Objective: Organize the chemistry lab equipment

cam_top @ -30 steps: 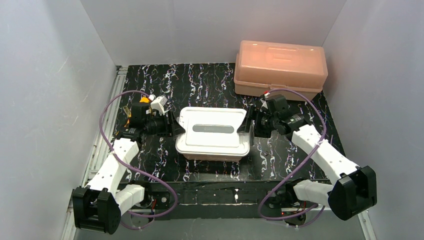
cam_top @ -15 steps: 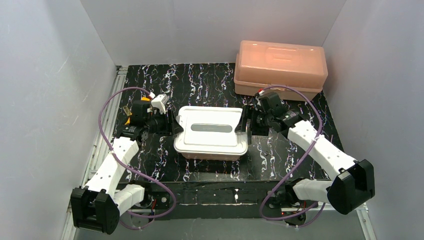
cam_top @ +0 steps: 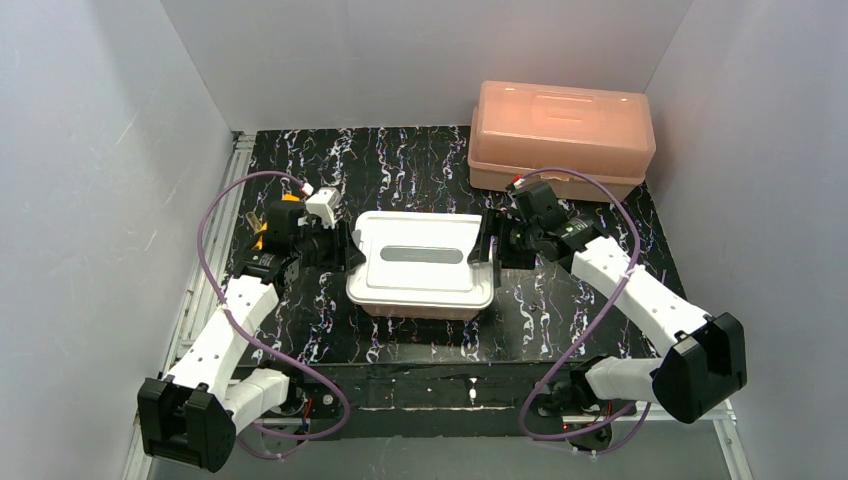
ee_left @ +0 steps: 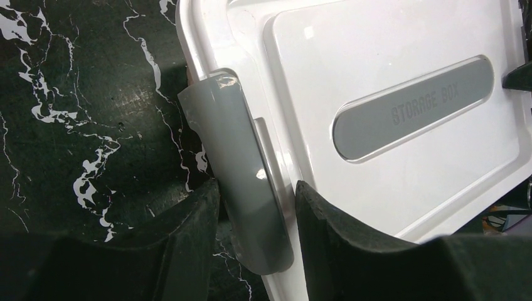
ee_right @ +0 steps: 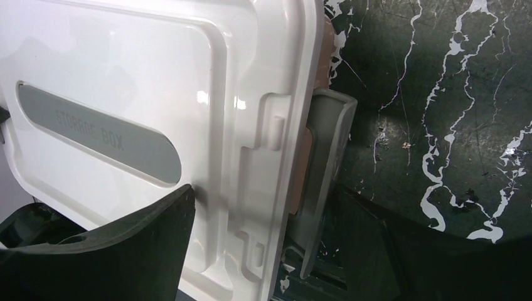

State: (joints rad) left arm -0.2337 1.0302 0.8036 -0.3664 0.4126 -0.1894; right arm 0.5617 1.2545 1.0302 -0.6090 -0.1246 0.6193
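No glassware shows; we judge it inside the white storage box (cam_top: 420, 272), mid-way along the bench (cam_top: 400, 170). Our left gripper (ee_left: 256, 191) pinches the left grey latch (ee_left: 241, 157); the right gripper (ee_right: 263, 194) gapes around the right grey latch (ee_right: 326, 157). Stiff, slick: grip their free lips.

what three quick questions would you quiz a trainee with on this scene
1. True or false: the pink tub sits on top of the white lid.
2. The left tool has its fingers either side of: A) a cable, B) the grey latch, C) a glass tube.
3. What words are moulded on the lid's grey label?
Key: 1 false; 2 B; 3 STORAGE BOX.
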